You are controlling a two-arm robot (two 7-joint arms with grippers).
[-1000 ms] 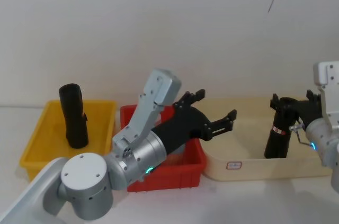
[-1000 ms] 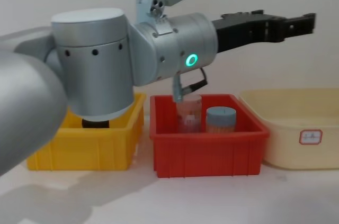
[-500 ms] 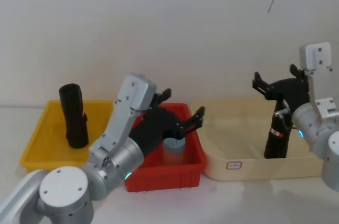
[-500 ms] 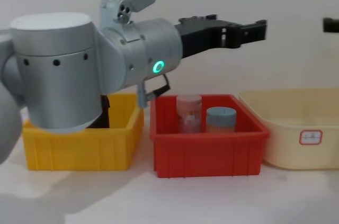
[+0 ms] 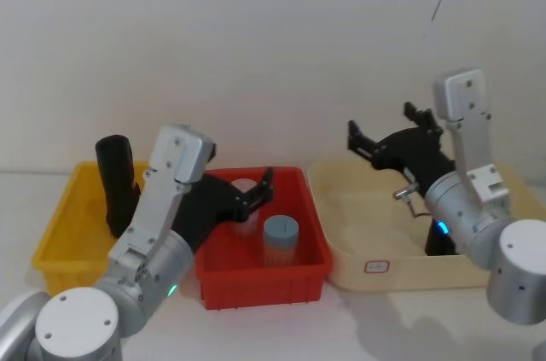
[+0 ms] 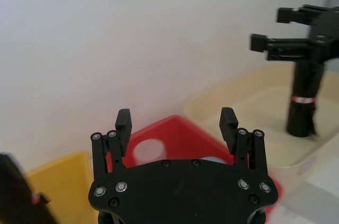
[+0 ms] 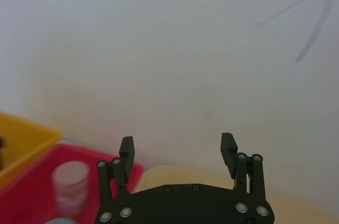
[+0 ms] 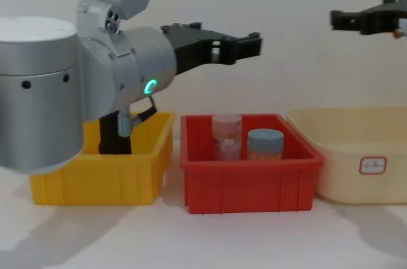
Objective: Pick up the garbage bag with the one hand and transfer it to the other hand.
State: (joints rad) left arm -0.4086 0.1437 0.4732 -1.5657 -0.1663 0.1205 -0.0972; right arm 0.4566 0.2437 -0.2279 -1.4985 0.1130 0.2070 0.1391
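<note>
Left gripper: spread, empty — over red bin.
Right gripper: spread, empty, above beige tub.
Garbage bag: upright in tub, unheld.
Left to do: pick-up and hand-over, apparently.

Setting: lab-style test bench — plain white wall, white tabletop, yellow bin, red bin, beige tub in a row.

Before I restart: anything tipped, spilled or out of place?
Nothing stands out: garbage bag upright in the cream tub, another roll in the yellow bin, jars upright in the red bin, left gripper and right gripper open, empty.
</note>
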